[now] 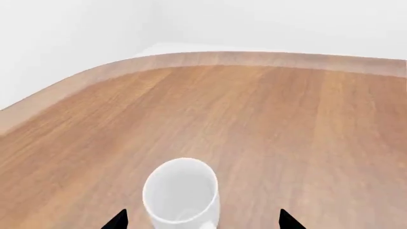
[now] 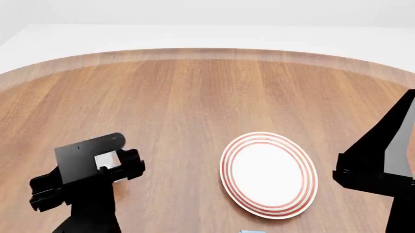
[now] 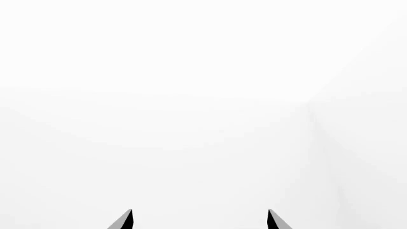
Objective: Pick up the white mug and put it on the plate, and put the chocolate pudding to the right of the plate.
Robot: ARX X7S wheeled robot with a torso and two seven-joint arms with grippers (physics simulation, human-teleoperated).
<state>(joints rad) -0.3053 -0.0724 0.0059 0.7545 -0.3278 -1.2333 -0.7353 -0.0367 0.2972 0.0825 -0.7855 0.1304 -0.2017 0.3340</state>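
The left gripper (image 1: pixel 200 220) hangs spread wide above the upright mug (image 1: pixel 182 195) on the table (image 1: pixel 267 129), set to clamp it for the plate (image 2: pixel 268 174), while the idle right gripper (image 3: pixel 199 220), also open, faces blank wall.

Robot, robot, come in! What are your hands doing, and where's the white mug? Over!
Left end effector open, white mug upright beyond its fingertips, not gripped. Right end effector open, holding nothing. Plate bare, nothing blocking it.
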